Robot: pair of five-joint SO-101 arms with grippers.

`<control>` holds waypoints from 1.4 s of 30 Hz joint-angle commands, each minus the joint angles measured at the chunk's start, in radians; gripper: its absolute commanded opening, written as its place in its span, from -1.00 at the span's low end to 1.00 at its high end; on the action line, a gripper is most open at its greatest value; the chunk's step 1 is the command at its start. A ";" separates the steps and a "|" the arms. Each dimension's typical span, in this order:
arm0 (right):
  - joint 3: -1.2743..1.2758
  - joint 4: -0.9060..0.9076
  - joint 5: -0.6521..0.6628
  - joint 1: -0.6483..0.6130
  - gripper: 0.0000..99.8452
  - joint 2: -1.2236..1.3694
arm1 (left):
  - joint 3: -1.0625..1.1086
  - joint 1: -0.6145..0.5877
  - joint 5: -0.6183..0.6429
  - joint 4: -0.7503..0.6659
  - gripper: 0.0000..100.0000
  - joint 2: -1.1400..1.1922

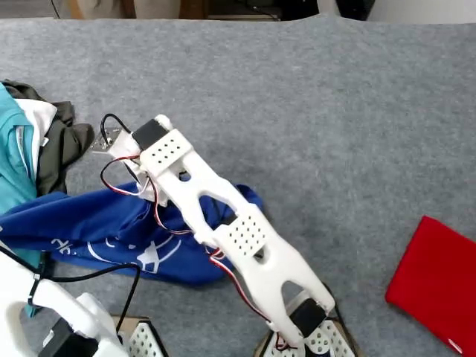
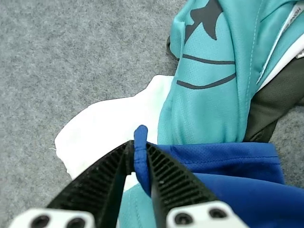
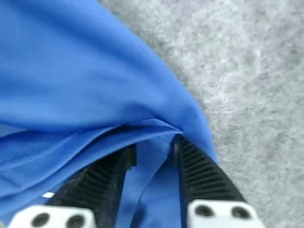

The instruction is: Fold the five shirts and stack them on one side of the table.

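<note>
A blue shirt (image 1: 111,232) with white print lies bunched at the front left of the grey table. My left gripper (image 2: 138,145) is shut on a fold of the blue shirt's (image 2: 223,166) edge, just above a teal shirt (image 2: 213,90) and a white shirt (image 2: 107,128). My right gripper (image 3: 154,148) is part open at another edge of the blue shirt (image 3: 80,76), with the fabric draped over and between its fingers. The right arm (image 1: 216,216) stretches across the blue shirt in the high view and hides its own gripper. The left arm (image 1: 52,309) sits at the front left corner.
A pile of teal (image 1: 13,160), white (image 1: 39,115) and dark (image 1: 63,145) shirts lies at the left edge. A folded red shirt (image 1: 439,282) rests at the front right. Grey table cover (image 1: 320,111) spreads bare across the middle and back.
</note>
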 commanded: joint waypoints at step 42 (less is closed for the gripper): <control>0.191 0.021 0.100 0.226 -0.98 -0.878 | -0.011 0.066 -0.006 -0.014 -0.96 -0.002</control>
